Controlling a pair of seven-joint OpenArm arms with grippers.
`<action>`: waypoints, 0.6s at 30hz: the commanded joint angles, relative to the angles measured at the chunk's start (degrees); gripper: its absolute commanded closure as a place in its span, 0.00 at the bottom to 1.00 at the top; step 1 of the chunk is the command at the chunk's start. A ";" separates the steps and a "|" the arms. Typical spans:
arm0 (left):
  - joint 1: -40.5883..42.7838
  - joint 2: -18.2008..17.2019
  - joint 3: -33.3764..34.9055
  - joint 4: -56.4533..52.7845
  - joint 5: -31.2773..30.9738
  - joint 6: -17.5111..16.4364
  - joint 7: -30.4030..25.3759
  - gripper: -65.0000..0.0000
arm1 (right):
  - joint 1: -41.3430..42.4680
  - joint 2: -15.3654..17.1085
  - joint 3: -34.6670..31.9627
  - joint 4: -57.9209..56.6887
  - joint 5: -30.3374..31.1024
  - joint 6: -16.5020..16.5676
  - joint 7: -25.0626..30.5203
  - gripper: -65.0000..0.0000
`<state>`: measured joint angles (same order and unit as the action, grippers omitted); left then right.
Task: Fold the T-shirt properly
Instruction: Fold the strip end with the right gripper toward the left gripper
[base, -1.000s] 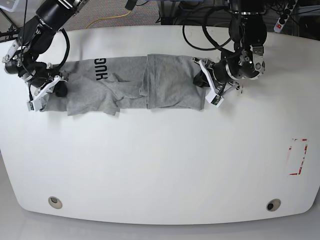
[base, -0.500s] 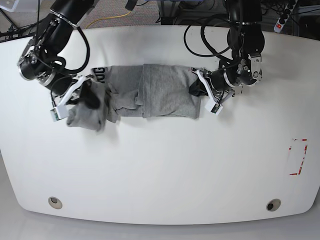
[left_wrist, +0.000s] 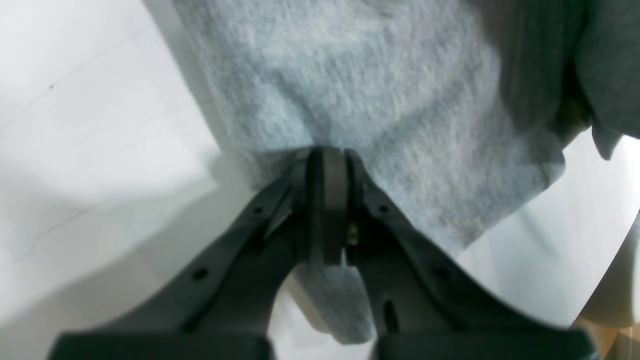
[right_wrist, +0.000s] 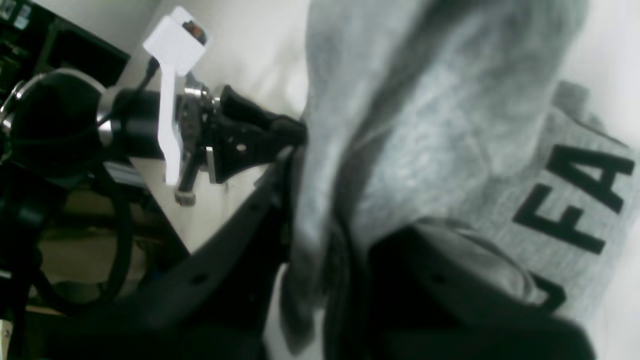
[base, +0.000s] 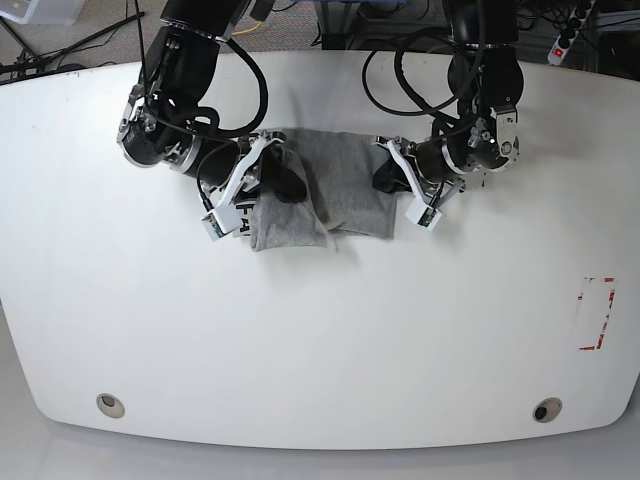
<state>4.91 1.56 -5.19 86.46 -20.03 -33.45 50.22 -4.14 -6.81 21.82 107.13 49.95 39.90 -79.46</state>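
Because you are mid-fold, read it so:
T-shirt (base: 335, 195): bunched on the tabletop (base: 320, 330), between both arms.
Right fingers (base: 272, 183): pinching one end, lifted over the middle to double it.
Left fingers (left_wrist: 327, 160): pinching the other edge, anchoring it.

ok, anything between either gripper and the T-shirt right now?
Nothing visible. The left gripper is shut on the T-shirt at one edge, and the right gripper is shut on the opposite end. Bare white table lies around it.
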 joint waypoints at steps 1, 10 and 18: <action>0.24 -0.02 0.22 0.27 1.88 0.35 2.22 0.97 | 1.11 0.26 -2.09 -0.19 1.52 0.10 2.67 1.00; 0.24 -0.02 0.05 0.36 1.70 0.35 2.22 0.97 | 2.43 0.17 -2.70 -8.45 1.43 0.10 7.07 0.83; 0.24 -0.02 0.05 0.36 1.61 0.35 2.22 0.97 | 2.87 -0.09 -8.77 -10.74 1.43 0.10 11.11 0.82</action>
<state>4.95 1.56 -5.19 86.46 -20.18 -33.45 50.24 -2.09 -6.68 16.03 95.77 49.52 39.86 -72.38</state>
